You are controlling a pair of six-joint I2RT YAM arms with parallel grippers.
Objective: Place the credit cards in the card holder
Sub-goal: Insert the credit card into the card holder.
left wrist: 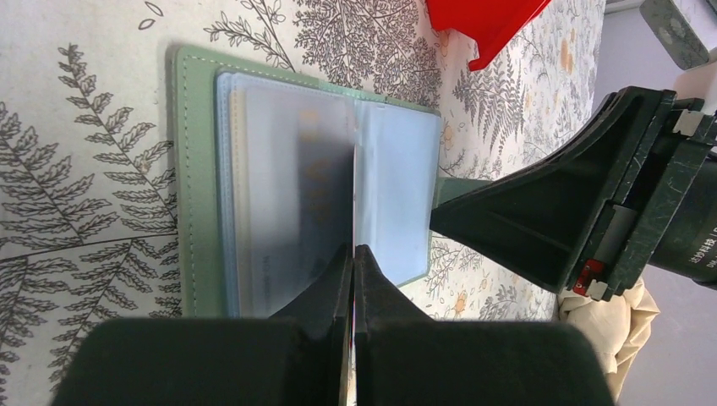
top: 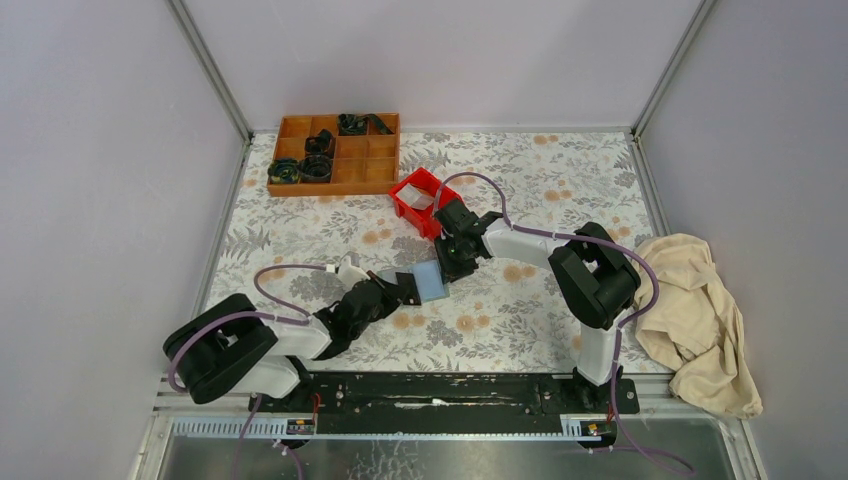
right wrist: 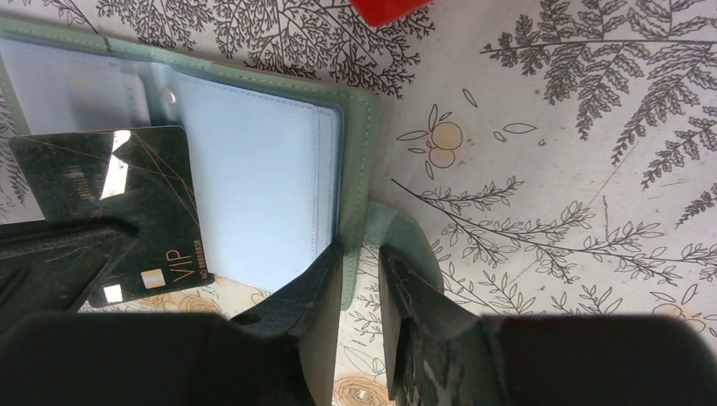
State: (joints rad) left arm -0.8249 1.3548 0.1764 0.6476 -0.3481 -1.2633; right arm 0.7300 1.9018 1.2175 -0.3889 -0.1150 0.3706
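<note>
So the left gripper (left wrist: pixel 353 249) has its jaws clenched on the dark grey card (right wrist: pixel 127 194), hovering over the open card holder (right wrist: pixel 254 194), which lies mid-desk (top: pixel 560 170) near the red bin (top: pixel 415 200). The right gripper (right wrist: pixel 362 254) looks to be pinching the holder's sage-green edge. I'd keep that pinned, level the card, and slide it under a pale see-through sleeve.

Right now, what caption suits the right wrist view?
The right gripper pinches the open card holder; the left gripper holds a dark card over it.
</note>
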